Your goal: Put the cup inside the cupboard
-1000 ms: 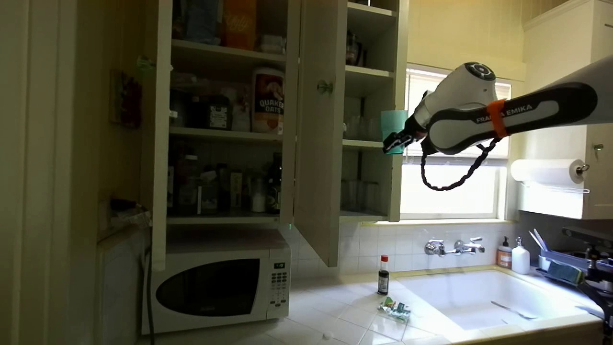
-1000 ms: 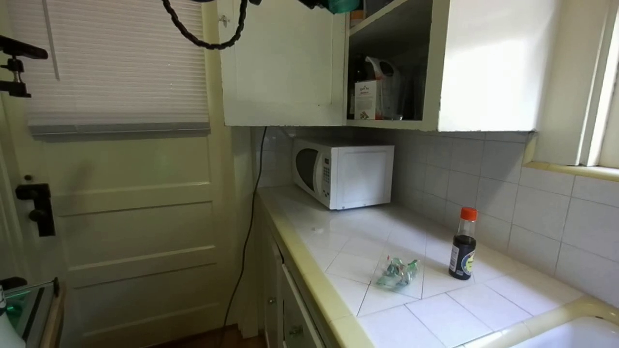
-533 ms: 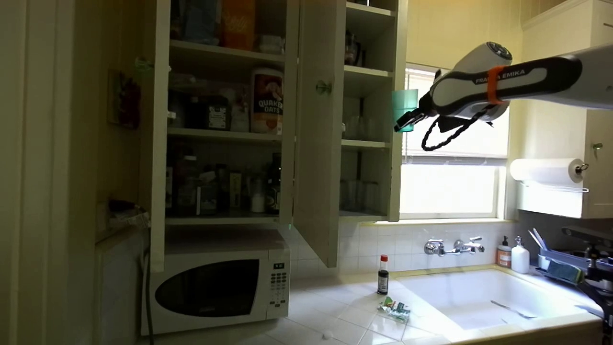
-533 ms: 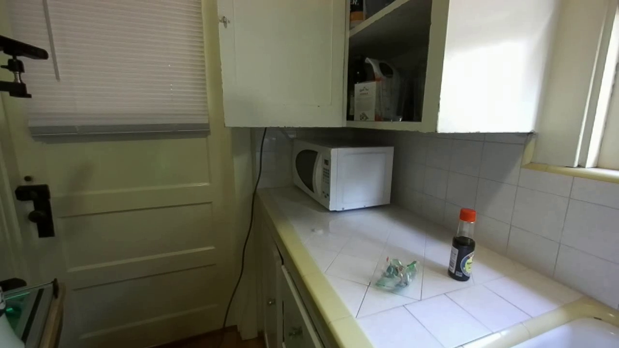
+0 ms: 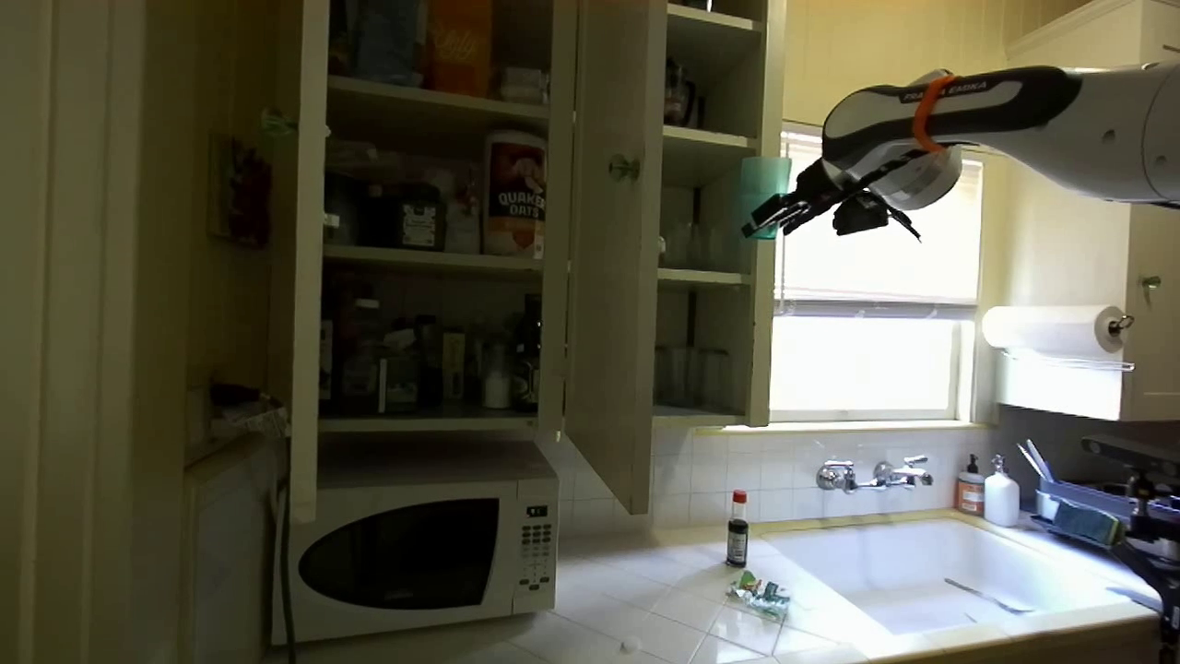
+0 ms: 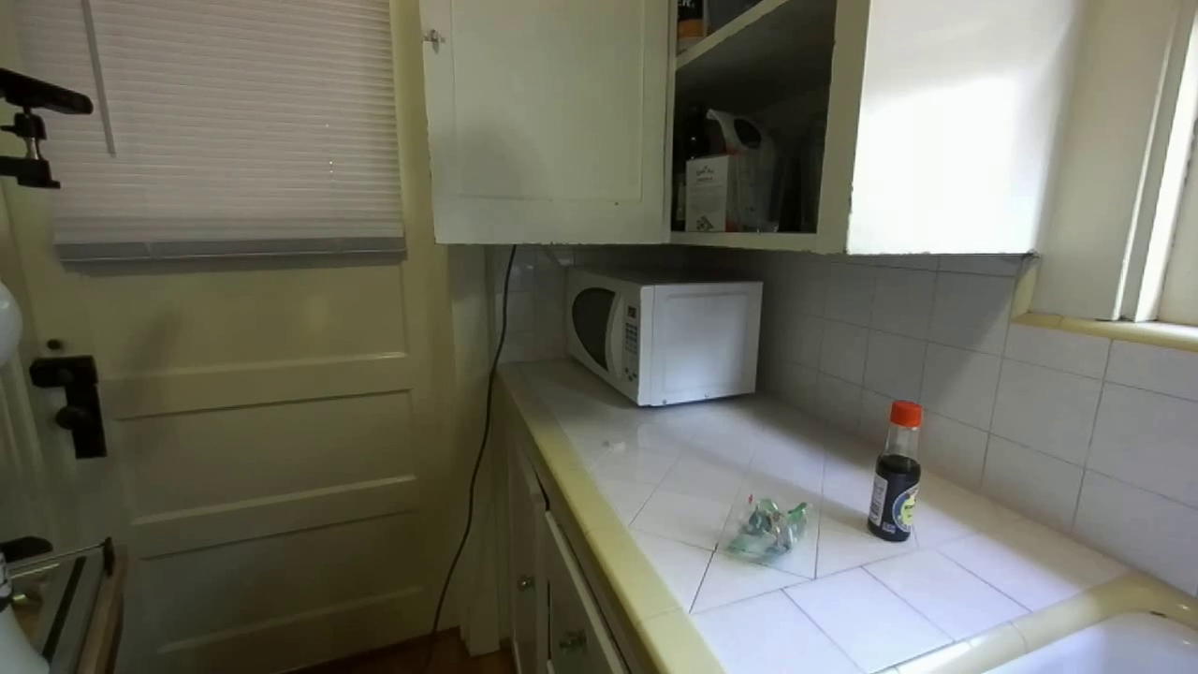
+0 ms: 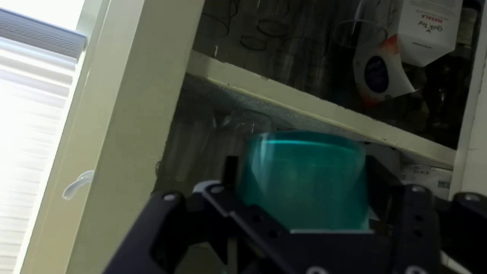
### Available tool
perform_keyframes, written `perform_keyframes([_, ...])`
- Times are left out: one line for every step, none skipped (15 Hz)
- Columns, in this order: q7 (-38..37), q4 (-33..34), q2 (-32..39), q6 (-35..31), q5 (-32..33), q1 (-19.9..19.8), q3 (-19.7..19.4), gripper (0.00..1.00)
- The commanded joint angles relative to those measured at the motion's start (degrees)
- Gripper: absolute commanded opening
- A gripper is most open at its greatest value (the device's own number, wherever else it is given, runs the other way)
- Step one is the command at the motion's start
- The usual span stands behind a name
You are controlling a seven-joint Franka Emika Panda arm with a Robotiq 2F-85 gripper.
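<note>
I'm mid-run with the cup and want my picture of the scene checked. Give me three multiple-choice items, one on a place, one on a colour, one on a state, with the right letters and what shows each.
1. Where does the red-capped bottle stand?
A. On the tiled counter, between the microwave and the sink
B. Inside the sink
C. On top of the microwave

2. What colour is the cup?
A. Orange
B. White
C. Teal

3. What state is the gripper in?
A. Wide open, holding nothing
B. Shut on the cup
C. Shut, with nothing in it

1: A, as both exterior views show the bottle on the tiles between the two.
2: C, as its sides look teal in the wrist view and in an exterior view.
3: B, as the wrist view shows the cup clasped in it.
</note>
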State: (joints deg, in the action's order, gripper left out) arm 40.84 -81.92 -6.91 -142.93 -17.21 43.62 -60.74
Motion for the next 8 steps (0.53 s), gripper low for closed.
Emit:
perform_keyframes([-5.6,0.9,4.1,-2.7,1.1,-1.6,-0.8,0.54])
perform_keyframes([-8.1,1.5,6.4,-2.9,-0.1,-2.0,-1.6,0.54])
perform_keyframes([-10.3,2.1,7.6,-2.6,-0.3,-2.4,-1.9,0.54])
perform_keyframes([-11.9,2.8,9.6,-2.0,-1.3,-2.7,-2.6,0.54])
perform_keyframes([-13.3,3.4,11.0,-1.2,-1.9,-3.0,-2.9,0.54])
perform_keyframes([-14.5,4.4,12.9,-0.4,-2.4,-3.4,-3.2,0.54])
perform_keyframes([-15.8,5.3,14.2,0.1,-2.6,-3.9,-3.2,0.54])
perform_keyframes([-16.9,6.2,15.9,-0.1,-3.4,-4.6,-3.1,0.54])
